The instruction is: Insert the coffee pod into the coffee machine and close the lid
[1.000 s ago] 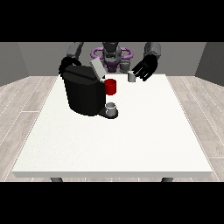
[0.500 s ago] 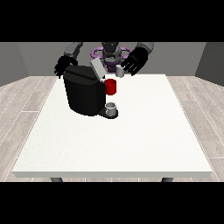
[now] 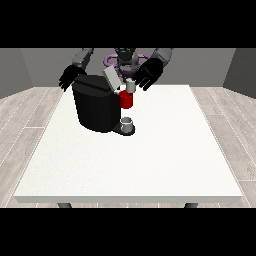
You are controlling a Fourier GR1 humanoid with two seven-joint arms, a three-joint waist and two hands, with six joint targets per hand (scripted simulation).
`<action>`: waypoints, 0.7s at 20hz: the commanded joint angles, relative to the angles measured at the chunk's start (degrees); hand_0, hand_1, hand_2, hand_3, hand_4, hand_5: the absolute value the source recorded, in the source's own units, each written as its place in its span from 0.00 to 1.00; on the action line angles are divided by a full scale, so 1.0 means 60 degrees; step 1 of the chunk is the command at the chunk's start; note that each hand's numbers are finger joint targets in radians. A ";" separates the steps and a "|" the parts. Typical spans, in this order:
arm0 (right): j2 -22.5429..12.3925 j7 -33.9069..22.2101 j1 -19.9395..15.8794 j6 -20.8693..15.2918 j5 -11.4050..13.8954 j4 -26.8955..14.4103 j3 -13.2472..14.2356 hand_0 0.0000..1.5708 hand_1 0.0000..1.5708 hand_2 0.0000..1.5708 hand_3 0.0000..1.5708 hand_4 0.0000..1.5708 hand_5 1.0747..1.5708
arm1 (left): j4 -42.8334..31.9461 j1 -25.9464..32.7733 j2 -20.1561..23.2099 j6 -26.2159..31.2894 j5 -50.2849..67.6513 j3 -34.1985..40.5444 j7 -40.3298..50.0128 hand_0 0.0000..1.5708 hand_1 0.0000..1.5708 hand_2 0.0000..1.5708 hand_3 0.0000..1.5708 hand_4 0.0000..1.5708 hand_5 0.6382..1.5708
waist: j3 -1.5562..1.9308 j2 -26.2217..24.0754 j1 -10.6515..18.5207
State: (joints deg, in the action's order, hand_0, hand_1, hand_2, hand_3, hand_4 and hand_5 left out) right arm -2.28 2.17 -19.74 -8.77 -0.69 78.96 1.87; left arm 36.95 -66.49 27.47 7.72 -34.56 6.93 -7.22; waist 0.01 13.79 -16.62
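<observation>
Pod [image 3: 131, 87] above machine [image 3: 98, 106], lid [image 3: 112, 79] raised

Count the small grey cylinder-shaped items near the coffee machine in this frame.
2. One small grey pod sits above the machine's red front part, at the fingers of the hand at the view's right. One small grey cup stands on the black coffee machine's base.

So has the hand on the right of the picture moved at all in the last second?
Yes. The hand at the view's right has swung toward the view's left, closing in on the coffee machine, and now sits just beside its raised lid.
</observation>
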 commanded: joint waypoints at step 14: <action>-0.0178 0.0008 -0.0041 0.0112 -0.0368 -0.0001 0.0414 0.00 0.00 0.00 0.00 0.33 1.00 | -0.0205 -0.0041 -0.0436 -0.0070 -0.0279 -0.0094 -0.0005 0.75 0.75 0.80 0.75 0.31 1.00 | 0.0000 0.0156 -0.0036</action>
State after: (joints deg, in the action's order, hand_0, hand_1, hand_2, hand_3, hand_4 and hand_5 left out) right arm -2.51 3.34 -19.51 -8.62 -1.93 78.07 3.48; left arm 36.20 -67.70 25.21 7.91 -36.01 6.26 -6.08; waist 0.02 14.49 -16.57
